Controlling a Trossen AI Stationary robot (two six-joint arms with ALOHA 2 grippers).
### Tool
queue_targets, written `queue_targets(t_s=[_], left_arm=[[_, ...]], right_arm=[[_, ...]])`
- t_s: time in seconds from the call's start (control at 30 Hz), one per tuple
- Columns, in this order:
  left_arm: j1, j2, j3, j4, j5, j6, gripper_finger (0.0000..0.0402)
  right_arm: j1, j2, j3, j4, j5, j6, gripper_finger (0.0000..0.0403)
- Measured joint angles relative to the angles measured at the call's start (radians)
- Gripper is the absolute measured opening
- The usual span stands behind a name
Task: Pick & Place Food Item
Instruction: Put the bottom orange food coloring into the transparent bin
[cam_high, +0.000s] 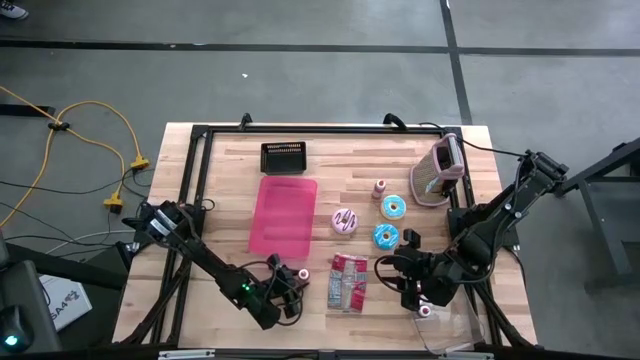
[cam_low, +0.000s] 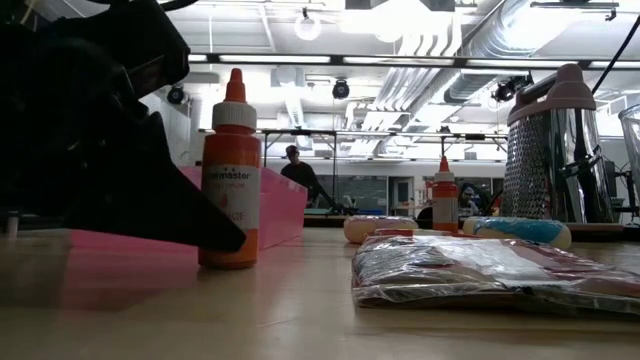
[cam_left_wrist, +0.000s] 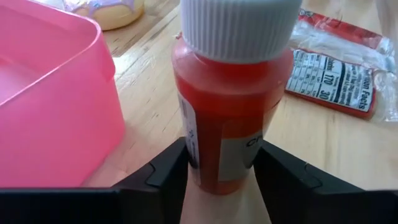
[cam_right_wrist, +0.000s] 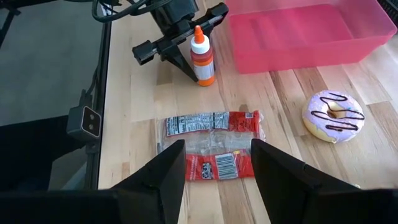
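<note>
The orange squeeze bottle with a white cap (cam_left_wrist: 227, 99) is gripped upright by the left claw (cam_left_wrist: 221, 171) on the pale wooden bench (cam_high: 230, 190), beside the pink plastic tray (cam_high: 284, 215). The right claw (cam_right_wrist: 217, 165) is held open over the red-and-clear snack packet (cam_right_wrist: 212, 144).
</note>
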Motion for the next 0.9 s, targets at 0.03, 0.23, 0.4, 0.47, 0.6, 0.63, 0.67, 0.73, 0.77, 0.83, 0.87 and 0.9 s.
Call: queue_targets(t_s=[0.03,0.23,0.4,0.47,0.6,0.63,0.67,0.73,0.77,0.83,0.87,0.9], left_arm=[[0.0,0.0,0.0,0.001,0.0,0.004,0.0153],[0.0,0.0,0.0,0.012,0.0,0.027,0.0143],[0.0,0.0,0.0,0.032,0.0,0.038,0.0142],[0.0,-0.002,0.0,0.034,0.001,0.041,0.0142],[0.0,-0.007,0.005,0.054,0.018,0.075,0.0141],[0.002,-0.009,0.006,0.076,0.03,0.095,0.0141],[0.005,-0.015,0.006,0.096,0.043,0.118,0.0141],[0.014,-0.04,0.007,0.106,0.077,0.156,0.0141],[0.022,-0.052,0.01,0.109,0.096,0.167,0.0141],[0.037,-0.079,0.01,0.102,0.128,0.197,0.0141],[0.044,-0.09,0.011,0.103,0.144,0.222,0.0141],[0.053,-0.102,0.013,0.103,0.16,0.242,0.0141]], right_arm=[[0.0,0.0,0.0,0.0,0.0,0.0,0.0168],[0.0,0.0,0.0,0.0,0.0,0.0,0.0168],[0.0,0.0,0.0,0.001,0.0,0.0,0.0168],[0.0,0.0,0.0,0.001,-0.002,0.0,0.0168],[-0.001,0.0,0.0,0.014,-0.013,-0.036,0.0168],[-0.003,0.0,0.0,0.03,-0.019,-0.057,0.0168],[-0.006,0.0,0.0,0.05,-0.026,-0.081,0.0168],[-0.015,0.0,0.0,0.1,-0.034,-0.137,0.0168],[-0.021,0.0,0.0,0.128,-0.043,-0.166,0.0168],[-0.036,0.0,0.0,0.176,-0.069,-0.223,0.0168],[-0.044,0.0,0.0,0.199,-0.087,-0.248,0.0168],[-0.053,0.0,0.0,0.217,-0.106,-0.268,0.0168]])
